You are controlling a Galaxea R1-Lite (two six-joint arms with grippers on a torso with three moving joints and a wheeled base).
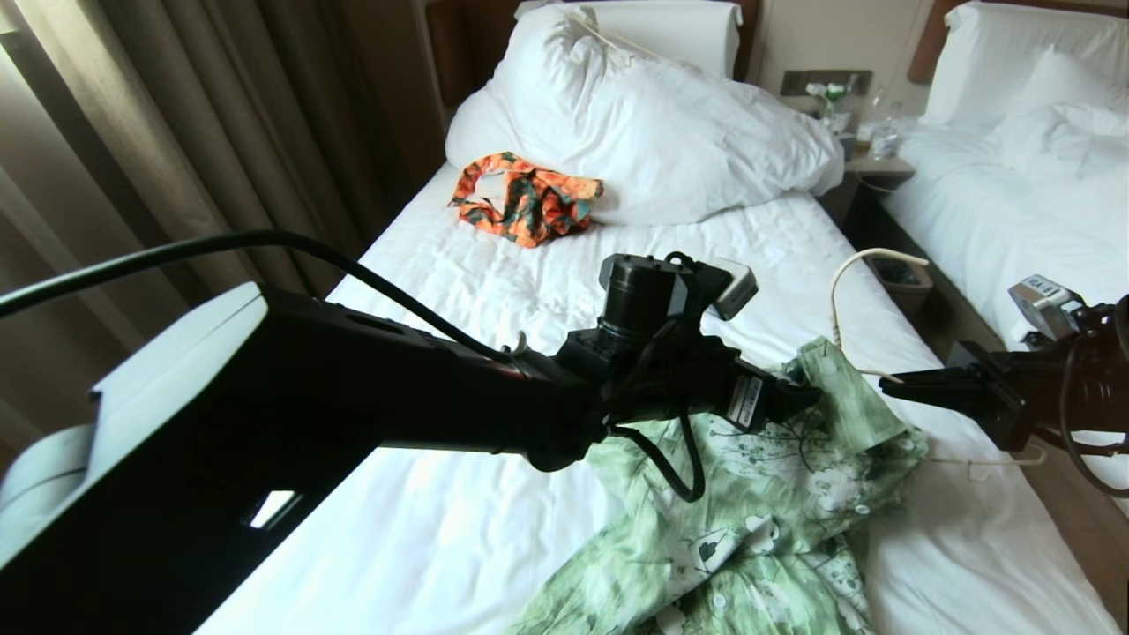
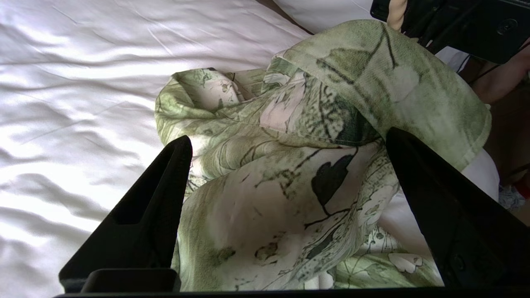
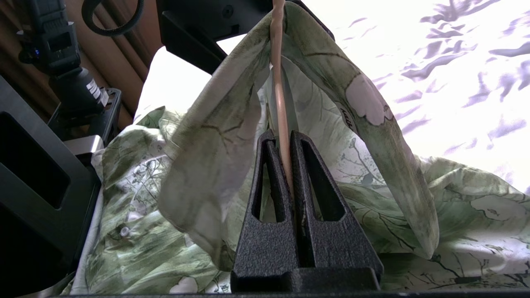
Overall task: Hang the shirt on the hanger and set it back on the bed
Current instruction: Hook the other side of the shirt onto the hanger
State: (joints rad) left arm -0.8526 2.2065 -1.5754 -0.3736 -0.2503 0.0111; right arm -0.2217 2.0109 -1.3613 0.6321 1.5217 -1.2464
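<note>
The green flowered shirt (image 1: pixel 767 494) lies crumpled on the white bed (image 1: pixel 494 291) near its right edge. One fold of the shirt (image 3: pixel 215 136) drapes like a tent over the cream hanger (image 3: pixel 278 74). My right gripper (image 3: pixel 283 136) is shut on the hanger's thin rod. The hanger's hook (image 1: pixel 838 291) curves up above the cloth in the head view. My left gripper (image 2: pixel 288 138) stands open just over the shirt (image 2: pixel 269 198), one finger on each side of a raised fold, with nothing pinched. In the head view the left gripper (image 1: pixel 794 397) meets the shirt from the left and the right gripper (image 1: pixel 891 388) comes from the right.
An orange-and-dark-green garment (image 1: pixel 520 198) lies further up the bed, beside the bunched white duvet (image 1: pixel 661 123). A second white bed (image 1: pixel 1014 194) stands to the right, with a bin (image 1: pixel 900 273) in the gap and a nightstand (image 1: pixel 873 150) behind. Curtains (image 1: pixel 176 132) hang on the left.
</note>
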